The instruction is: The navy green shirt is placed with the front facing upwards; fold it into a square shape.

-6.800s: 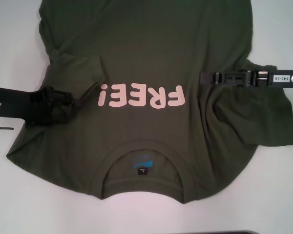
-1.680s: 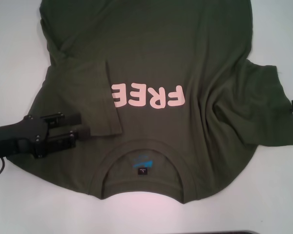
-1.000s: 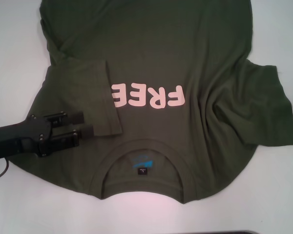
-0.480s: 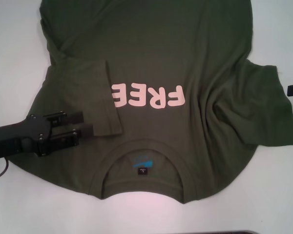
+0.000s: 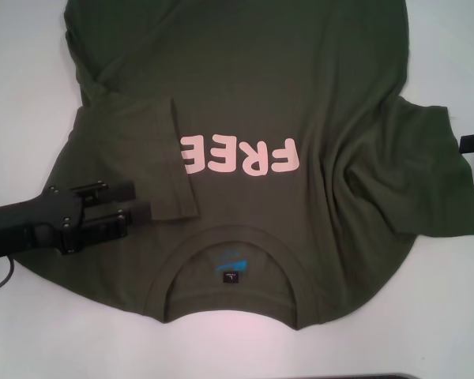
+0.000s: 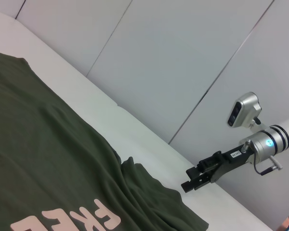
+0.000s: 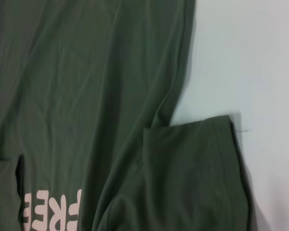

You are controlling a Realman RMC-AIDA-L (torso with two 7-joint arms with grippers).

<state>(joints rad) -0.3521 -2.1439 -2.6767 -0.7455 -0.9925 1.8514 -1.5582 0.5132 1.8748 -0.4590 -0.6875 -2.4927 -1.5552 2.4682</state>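
The navy green shirt (image 5: 245,87) lies spread front-up on the white table (image 5: 24,95), its collar and blue neck label (image 5: 231,262) on the near side. Its left sleeve (image 5: 146,158) is folded inward over the chest and covers the end of the pink "FREE" lettering (image 5: 241,156). My left gripper (image 5: 142,200) hovers open just beside that folded sleeve's near edge, holding nothing. The right sleeve (image 5: 438,185) lies spread outward. My right gripper (image 5: 453,152) pokes in at the right edge beside that sleeve, open and empty; the left wrist view shows the right gripper (image 6: 195,179) above the table.
White table surrounds the shirt on all sides, with a bare strip (image 5: 79,339) in front of the collar. Pale wall panels (image 6: 183,57) stand beyond the table's far edge. A dark edge (image 5: 379,376) shows at the near side.
The left sleeve was folded inward and released, and the left gripper drew back and now rests still. The right gripper withdrew off the shirt, then came back into view at the right edge.
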